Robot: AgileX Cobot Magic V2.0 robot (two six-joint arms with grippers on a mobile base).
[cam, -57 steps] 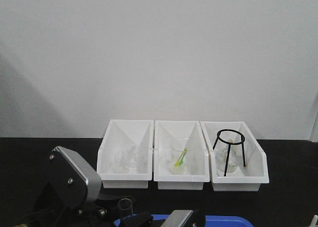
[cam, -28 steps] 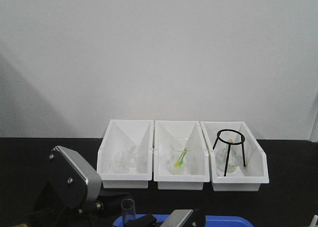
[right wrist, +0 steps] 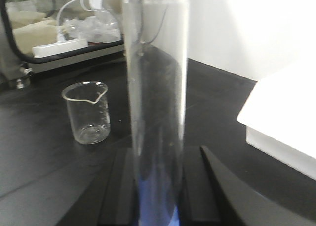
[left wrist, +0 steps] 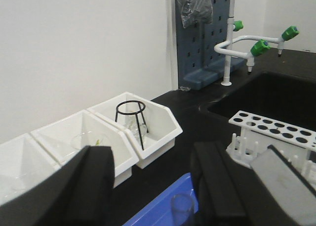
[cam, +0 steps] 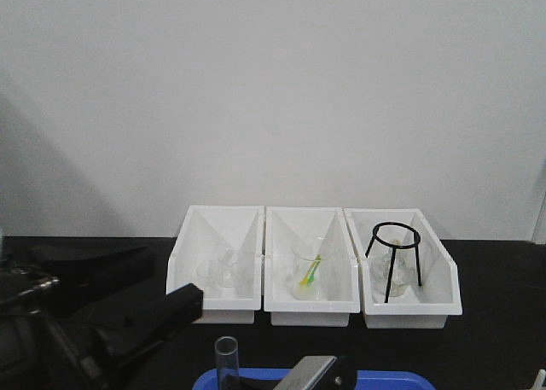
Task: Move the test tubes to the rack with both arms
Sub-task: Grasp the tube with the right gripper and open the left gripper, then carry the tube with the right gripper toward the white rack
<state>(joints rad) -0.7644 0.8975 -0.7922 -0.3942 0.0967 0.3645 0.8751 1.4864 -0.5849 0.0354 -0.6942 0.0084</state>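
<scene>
1. While the right gripper sits low in its own wrist view, its black fingers press on both sides of one test tube. They are clamped near its foot. The tube is upright with its open rim at the top.
2. Front view: the test tube pokes up at the bottom edge, by the left end of a blue tray. Its rim is free all round, with dark counter behind it.
3. Left gripper: the broad black fingers are wide apart and hold nothing. The tube's rim shows low through the gap, over the tray.
4. The rack is on the right of the left wrist view, just beside the rim of a black sink. Its holed top plate faces up, with a row of pegs along the near side. The silver-grey housing of the right arm covers its near corner.
5. Three white bins stand in a row at the back of the counter, side by side. A black tripod ring stands in the right-hand one. A strip of open counter runs between the bins' front edges and the tray.
6. Right wrist view: a beaker stands alone on the counter left of the tube, well apart from it. A white bin corner closes in at the right edge.
</scene>
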